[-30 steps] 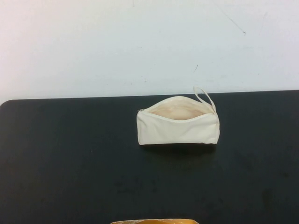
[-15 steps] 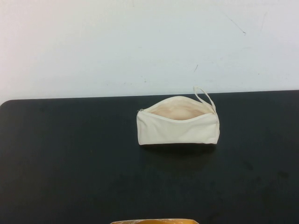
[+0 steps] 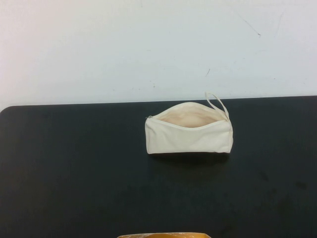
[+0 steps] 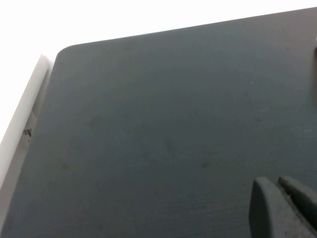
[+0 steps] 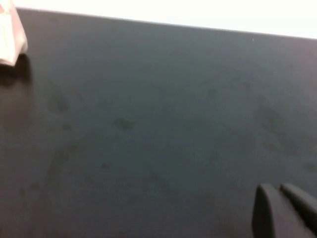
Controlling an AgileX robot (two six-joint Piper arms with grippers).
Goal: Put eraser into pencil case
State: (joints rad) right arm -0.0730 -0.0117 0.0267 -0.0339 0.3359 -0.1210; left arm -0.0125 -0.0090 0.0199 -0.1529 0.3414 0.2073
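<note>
The cream-white pencil case point(image 3: 188, 135) lies on the black table point(image 3: 74, 168) at the middle back, its zip open and the beige lining showing, with the loop strap point(image 3: 216, 104) at its right end. The eraser is not in view. Neither gripper shows in the high view. My left gripper point(image 4: 275, 184) is shut and empty over bare table near the table's left corner. My right gripper point(image 5: 275, 190) is shut and empty over bare table to the right of the pencil case, whose end shows in the right wrist view point(image 5: 10, 37).
A yellow-orange object point(image 3: 163, 235) peeks in at the bottom edge of the high view. A white wall stands behind the table's far edge. A white strip point(image 4: 22, 124) runs along the table's left side.
</note>
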